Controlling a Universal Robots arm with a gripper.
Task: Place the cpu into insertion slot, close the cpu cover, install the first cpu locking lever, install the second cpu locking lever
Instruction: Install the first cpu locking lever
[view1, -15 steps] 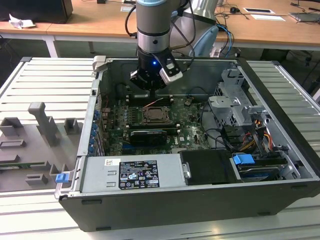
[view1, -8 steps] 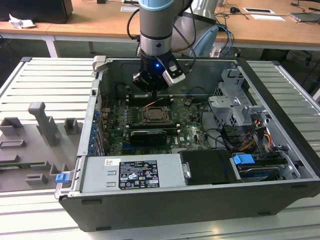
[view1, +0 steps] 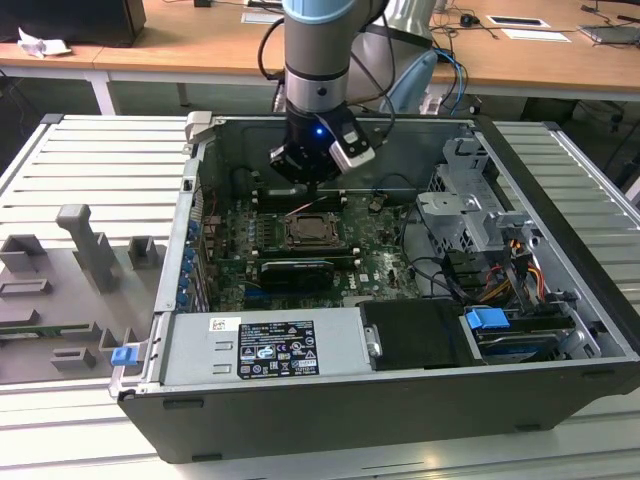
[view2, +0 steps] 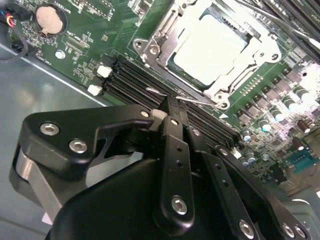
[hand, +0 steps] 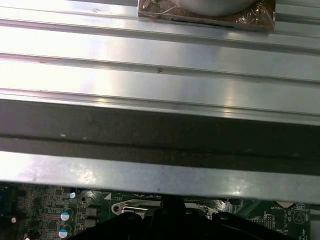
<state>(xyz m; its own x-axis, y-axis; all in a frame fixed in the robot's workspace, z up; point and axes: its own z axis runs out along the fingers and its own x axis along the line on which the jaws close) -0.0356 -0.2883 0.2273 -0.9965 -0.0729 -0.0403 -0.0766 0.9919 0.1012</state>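
One cpu (view2: 212, 47) seated in the insertion slot (view2: 161, 31) at upper middle of the second wrist view, cpu cover (view2: 250, 65) framing it, gripper (view2: 172, 107) just below, fingers pinched together on nothing, one coin battery (view2: 51, 19) upper left, no readable writing nearby.

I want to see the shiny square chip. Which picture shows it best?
The second wrist view: the dull silver square cpu sits close up in its silvery-rimmed insertion slot, framed by the thin metal cpu cover. The exterior view shows it small and far away. The first wrist view catches just board edge.
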